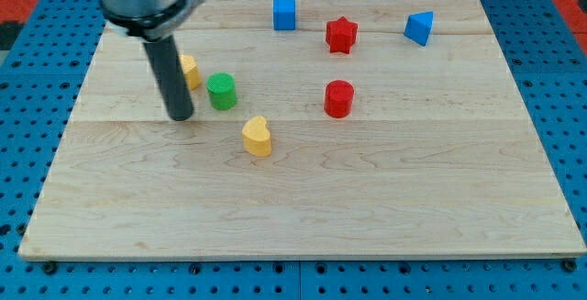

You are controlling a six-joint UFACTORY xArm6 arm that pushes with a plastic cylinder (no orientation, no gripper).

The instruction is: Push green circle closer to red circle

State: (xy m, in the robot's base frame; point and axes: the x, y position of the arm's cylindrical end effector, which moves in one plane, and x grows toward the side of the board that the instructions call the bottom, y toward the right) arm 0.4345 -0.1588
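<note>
The green circle point(221, 91) stands on the wooden board point(303, 199) left of centre. The red circle point(338, 98) stands to its right, about a fifth of the board's width away. My tip point(181, 116) rests on the board just left of the green circle and a little below it, with a small gap between them. The dark rod rises from the tip to the arm's head at the view's top left.
A yellow block point(190, 69) sits half hidden behind the rod, up-left of the green circle. A yellow heart-like block point(258, 137) lies below the green circle. A blue cube point(284, 13), a red star point(341, 35) and a blue block point(419, 27) stand along the top.
</note>
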